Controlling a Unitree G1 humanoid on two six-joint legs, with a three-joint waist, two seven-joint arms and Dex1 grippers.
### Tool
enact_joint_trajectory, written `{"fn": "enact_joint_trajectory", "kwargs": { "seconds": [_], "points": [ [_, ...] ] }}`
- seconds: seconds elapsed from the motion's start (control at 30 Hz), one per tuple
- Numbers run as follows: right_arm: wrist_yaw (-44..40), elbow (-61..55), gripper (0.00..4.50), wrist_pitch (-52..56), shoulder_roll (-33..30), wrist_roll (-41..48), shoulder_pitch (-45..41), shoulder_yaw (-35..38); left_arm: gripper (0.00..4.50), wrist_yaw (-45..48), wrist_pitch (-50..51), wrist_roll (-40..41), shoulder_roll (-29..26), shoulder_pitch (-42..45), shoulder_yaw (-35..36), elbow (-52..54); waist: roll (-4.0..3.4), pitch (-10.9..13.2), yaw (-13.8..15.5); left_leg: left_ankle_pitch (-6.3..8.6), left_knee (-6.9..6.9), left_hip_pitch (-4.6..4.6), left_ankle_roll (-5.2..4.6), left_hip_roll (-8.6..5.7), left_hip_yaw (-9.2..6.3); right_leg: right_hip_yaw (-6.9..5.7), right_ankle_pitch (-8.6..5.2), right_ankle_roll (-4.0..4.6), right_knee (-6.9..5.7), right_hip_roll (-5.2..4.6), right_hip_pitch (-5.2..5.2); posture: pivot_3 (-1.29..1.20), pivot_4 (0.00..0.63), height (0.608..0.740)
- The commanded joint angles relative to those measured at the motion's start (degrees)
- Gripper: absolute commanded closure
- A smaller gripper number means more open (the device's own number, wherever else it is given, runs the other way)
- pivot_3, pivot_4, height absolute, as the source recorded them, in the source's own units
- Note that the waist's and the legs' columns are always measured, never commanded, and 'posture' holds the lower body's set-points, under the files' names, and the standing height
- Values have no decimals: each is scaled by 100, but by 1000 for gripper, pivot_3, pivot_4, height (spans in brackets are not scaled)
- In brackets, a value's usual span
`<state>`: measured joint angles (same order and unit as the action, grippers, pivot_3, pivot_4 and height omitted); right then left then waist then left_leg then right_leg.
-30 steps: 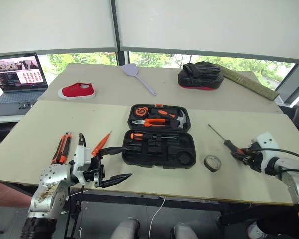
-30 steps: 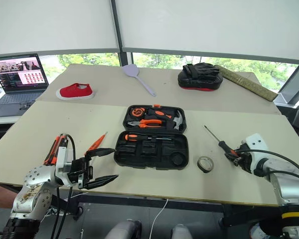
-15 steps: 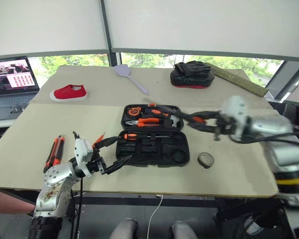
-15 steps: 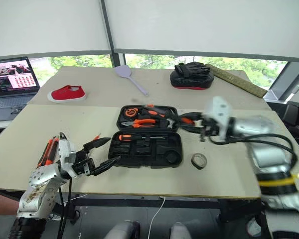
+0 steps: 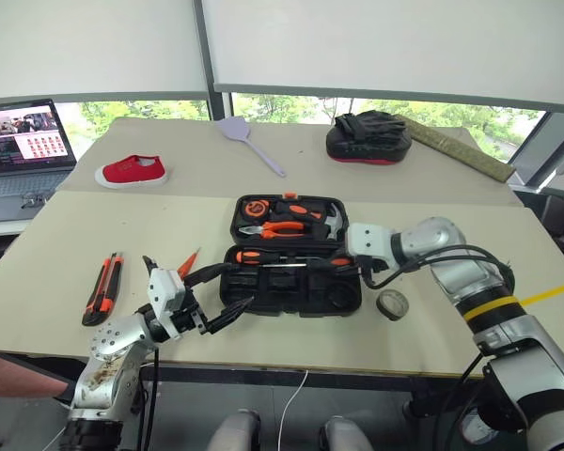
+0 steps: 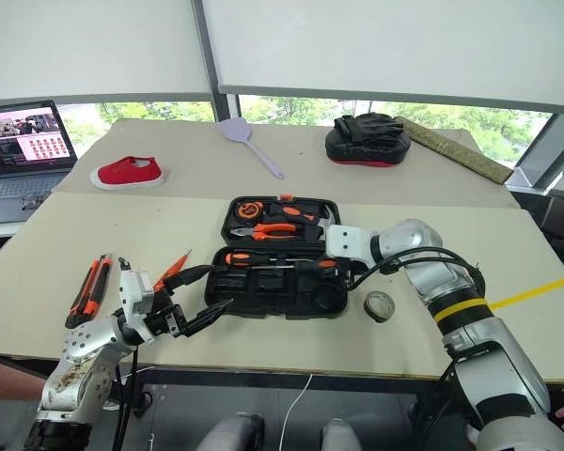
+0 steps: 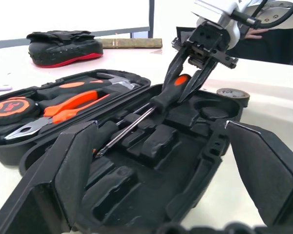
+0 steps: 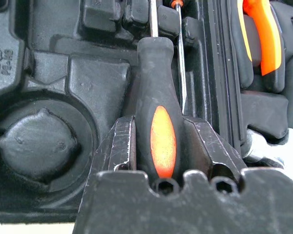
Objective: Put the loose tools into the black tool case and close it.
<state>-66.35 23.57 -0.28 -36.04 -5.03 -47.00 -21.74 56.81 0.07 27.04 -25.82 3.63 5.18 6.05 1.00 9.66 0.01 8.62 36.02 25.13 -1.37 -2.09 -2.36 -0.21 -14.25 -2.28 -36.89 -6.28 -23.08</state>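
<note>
The laptop (image 5: 23,141) at the table's far left corner is cut by the picture's edge. The held screwdriver (image 8: 156,117) hides its butt behind the right gripper (image 8: 158,146) jaws; its tip is indistinct.

Open black moulded plastic tool case (image 5: 291,258) mid-worktop (image 5: 66,235); grey-black tape roll (image 5: 392,304) right, orange-black utility knife (image 5: 103,287) left.

Bright, even daylight from the windows (image 5: 282,113), soft shadows, sharp focus, slight edge curving.
</note>
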Motion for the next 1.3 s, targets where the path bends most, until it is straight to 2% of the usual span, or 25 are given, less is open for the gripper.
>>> {"fn": "enact_joint_trajectory", "kwargs": {
  "seconds": [0.03, 0.2, 0.27, 0.3, 0.4, 0.57, 0.6, 0.67, 0.73, 0.77, 0.8, 0.87, 0.9, 1.13, 1.3],
  "points": [
    [32, -41, 3475, 86, 72, -53, -140, 117, 0, -29, -16, -9, -29, 27, -49, 192, 0, 0, -7, -1, 1, -1, 1, 2, 0, 0, 1, 1, -1, 2, 0, 0, 150, 740],
    [-8, -141, 3475, 322, 197, 9, -119, 173, 0, -38, -26, -24, -38, 74, -97, 161, 0, 0, -21, -2, 3, -3, 2, 4, 0, 2, 2, 3, -8, 6, 0, 0, 150, 740],
    [-11, -83, 2475, -121, 156, -24, -102, 179, 0, -44, -33, -31, -48, 90, -104, 149, 0, 0, -23, -2, 3, -4, 2, 3, 1, 4, 2, 3, -9, 6, -1, 0, 150, 740],
    [-112, -120, 2313, -258, 98, 17, -80, 194, 0, -49, -31, -29, -54, 85, -103, 157, 0, 0, -24, -2, 3, -4, 2, 3, 1, 4, 2, 3, -9, 6, -1, 0, 150, 740],
    [-271, -186, 1270, -402, -46, 160, -139, 362, 0, -61, -28, -26, -73, 80, -86, 160, 0, 0, -14, -1, 3, -4, 2, 2, 3, 5, 1, 2, -8, 6, -1, 0, 150, 740],
    [-572, -715, 1270, 788, 208, 1503, -217, 1203, 0, -130, -68, -51, -111, 20, -45, 137, 0, 2, -24, -1, 2, -3, 2, 4, 7, 10, 2, 2, -10, 6, -4, 0, 150, 740],
    [-535, -733, 1834, 898, 305, 1628, -188, 1274, 0, -140, -74, -51, -109, 21, -50, 131, 0, 1, -37, -1, 2, -4, 2, 8, 6, 11, 2, 2, -10, 7, -4, 0, 150, 740],
    [-348, -647, 2160, 959, 479, 1597, -132, 1292, 0, -157, -76, -52, -106, 32, -60, 119, 0, 1, -69, -1, 1, -6, 2, 12, 6, 14, 3, 4, -11, 12, -3, 0, 150, 740],
    [38, -356, 3129, 758, 722, 1334, -101, 1189, 0, -165, -77, -62, -100, 49, -74, 105, 0, 1, -74, -1, -1, -13, 2, 13, 7, 15, 3, 5, -11, 14, -1, 0, 150, 740],
    [217, -243, 3281, 723, 853, 1255, -92, 1156, 0, -169, -76, -68, -99, 57, -81, 100, 0, 1, -72, -1, -1, -14, 2, 13, 8, 15, 3, 5, -11, 15, -1, 0, 150, 740],
    [409, -108, 3728, 692, 986, 1156, -93, 1110, 0, -177, -71, -73, -102, 77, -86, 94, 0, 1, -72, -1, -3, -14, 2, 12, 9, 18, 3, 5, -12, 14, -2, 0, 150, 740],
    [617, 105, 4334, 620, 1149, 969, -91, 1007, 0, -197, -63, -84, -112, 104, -86, 85, 0, 1, -72, -1, -2, -15, 2, 11, 14, 22, 4, 6, -14, 15, -4, 0, 150, 740],
    [704, 246, 4450, 585, 1220, 859, -89, 944, 0, -207, -61, -96, -125, 113, -81, 75, 0, 1, -72, -1, -2, -14, 2, 10, 16, 25, 4, 6, -17, 15, -7, 0, 150, 740],
    [714, 863, 4450, 189, 1419, 275, 59, 393, 0, -271, -71, -173, -203, 136, -33, 7, 0, 1, -74, -1, -2, -17, 2, 7, 29, 37, 6, 1, -17, 14, -8, 0, 150, 740],
    [683, 923, 4450, 104, 1472, -1, 148, 120, 0, -300, -52, -203, -199, 137, -22, 3, 0, 1, -84, -1, -13, -65, 2, 15, 45, 49, 5, 2, -17, 21, 21, 0, 150, 740]
  ]
}}
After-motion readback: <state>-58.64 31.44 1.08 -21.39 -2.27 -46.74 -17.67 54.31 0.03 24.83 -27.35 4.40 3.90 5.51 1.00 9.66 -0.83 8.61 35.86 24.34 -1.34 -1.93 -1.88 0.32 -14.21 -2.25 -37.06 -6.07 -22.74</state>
